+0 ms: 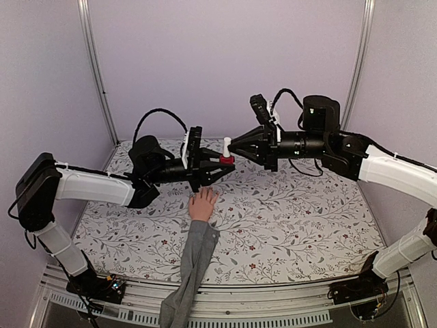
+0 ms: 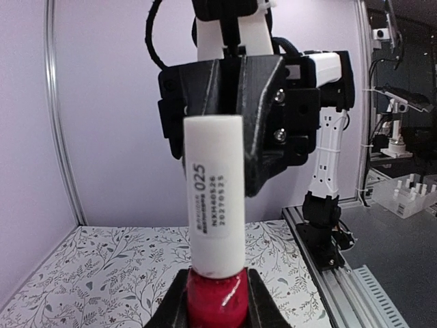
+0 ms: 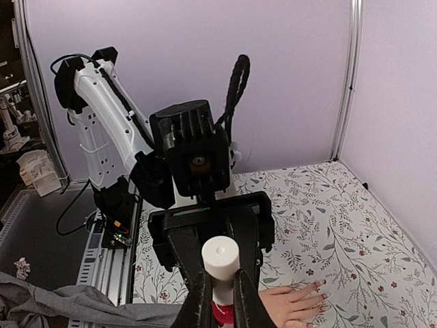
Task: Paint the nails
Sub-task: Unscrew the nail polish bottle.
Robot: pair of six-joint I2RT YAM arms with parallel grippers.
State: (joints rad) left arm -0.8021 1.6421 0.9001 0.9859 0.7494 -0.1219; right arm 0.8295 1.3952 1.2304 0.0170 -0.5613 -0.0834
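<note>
A small red polish bottle [image 1: 226,160] hangs in the air above the table, and my left gripper [image 1: 222,164] is shut on its glass body [image 2: 217,301]. Its tall white cap [image 2: 216,198] stands upright, with my right gripper [image 1: 231,145] shut on it from the right; in the right wrist view its fingers [image 3: 203,301] pinch the cap [image 3: 220,254] just below the top. The peach mannequin hand [image 1: 203,203] lies flat below the bottle, fingers spread, its grey sleeve [image 1: 192,263] running toward the near edge. The nails [image 3: 319,283] show at its fingertips.
A floral cloth [image 1: 293,219] covers the table. Lilac walls close off the back and both sides, with metal posts [image 1: 99,75] in the far corners. An aluminium rail [image 1: 225,304] runs along the near edge by the arm bases.
</note>
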